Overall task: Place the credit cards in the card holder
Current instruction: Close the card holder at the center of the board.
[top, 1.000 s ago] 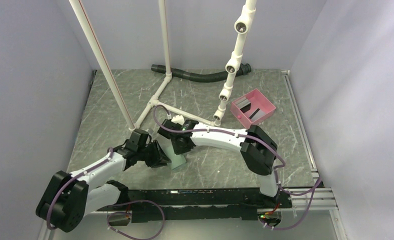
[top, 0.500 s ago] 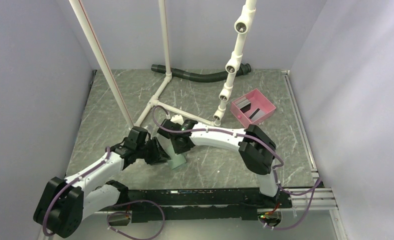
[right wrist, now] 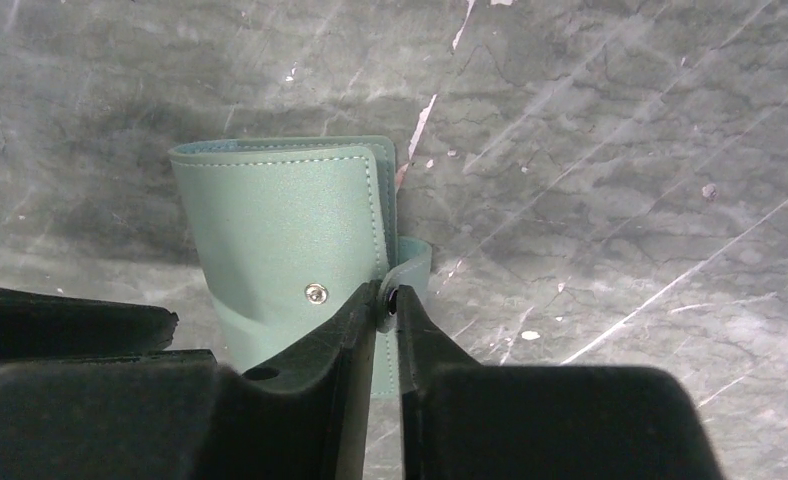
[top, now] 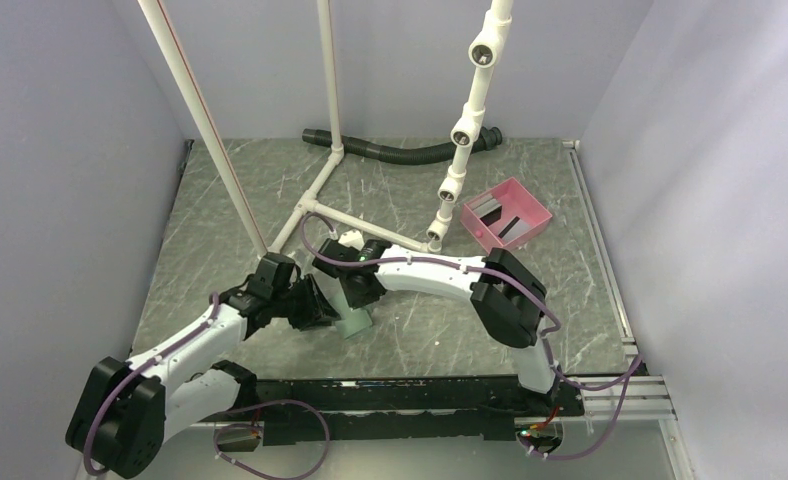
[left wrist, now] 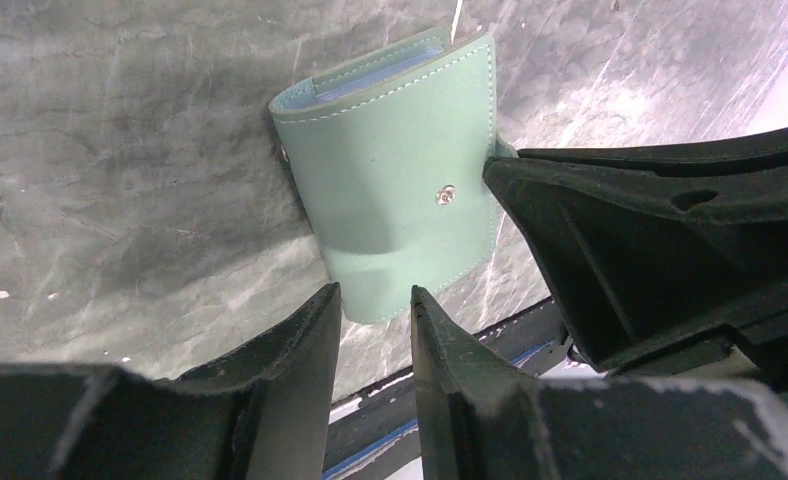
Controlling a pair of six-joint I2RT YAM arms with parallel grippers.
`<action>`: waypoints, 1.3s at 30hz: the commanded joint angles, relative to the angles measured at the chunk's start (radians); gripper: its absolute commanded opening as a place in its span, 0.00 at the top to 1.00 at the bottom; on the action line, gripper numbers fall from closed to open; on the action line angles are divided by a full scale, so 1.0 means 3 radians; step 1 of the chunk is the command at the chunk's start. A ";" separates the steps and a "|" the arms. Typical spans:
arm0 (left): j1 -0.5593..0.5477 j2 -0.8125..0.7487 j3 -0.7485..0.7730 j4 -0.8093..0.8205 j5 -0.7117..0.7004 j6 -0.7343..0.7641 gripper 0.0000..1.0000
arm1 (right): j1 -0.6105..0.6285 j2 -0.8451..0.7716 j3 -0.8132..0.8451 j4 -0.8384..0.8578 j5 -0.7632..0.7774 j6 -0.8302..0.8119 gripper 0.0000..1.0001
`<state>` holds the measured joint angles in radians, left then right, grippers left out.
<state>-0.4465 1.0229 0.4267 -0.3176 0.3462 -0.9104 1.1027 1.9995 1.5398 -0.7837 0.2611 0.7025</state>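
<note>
The sage-green card holder [top: 354,323] lies folded shut on the stone table near the front middle. It also shows in the left wrist view [left wrist: 390,190] and the right wrist view [right wrist: 280,230]. My right gripper [right wrist: 388,298] is shut on the holder's snap tab; in the top view it [top: 362,297] is over the holder's far end. My left gripper [left wrist: 375,303] is open a little, its tips on either side of the holder's near edge, touching nothing I can see. Grey and black credit cards [top: 500,218] lie in the pink tray [top: 530,203] at the right.
A white pipe frame [top: 315,196] and a jointed white pipe column [top: 457,150] stand behind the arms. A black corrugated hose [top: 400,151] lies along the back. The black front rail [top: 410,390] runs just in front of the holder.
Both arms have shifted slightly to the left. The right gripper stays shut on the tab and the holder has barely moved.
</note>
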 commanded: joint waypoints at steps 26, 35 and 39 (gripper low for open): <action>0.0082 0.1084 0.0320 0.0747 0.0145 0.0211 0.90 | -0.0213 -0.0728 -0.0827 0.1248 -0.0889 -0.0168 1.00; 0.0082 0.0954 0.0202 0.0718 0.0113 0.0148 0.91 | -0.0372 -0.0767 -0.1127 0.1743 -0.1205 0.0014 1.00; 0.0077 0.0909 0.0171 0.0724 0.0129 0.0119 0.91 | -0.0407 -0.0676 -0.1083 0.1745 -0.1240 0.0082 1.00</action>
<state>-0.4175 1.3083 0.5056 -0.0898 0.3943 -0.8635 0.9855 1.8137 1.2011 -0.3779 -0.0654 0.6865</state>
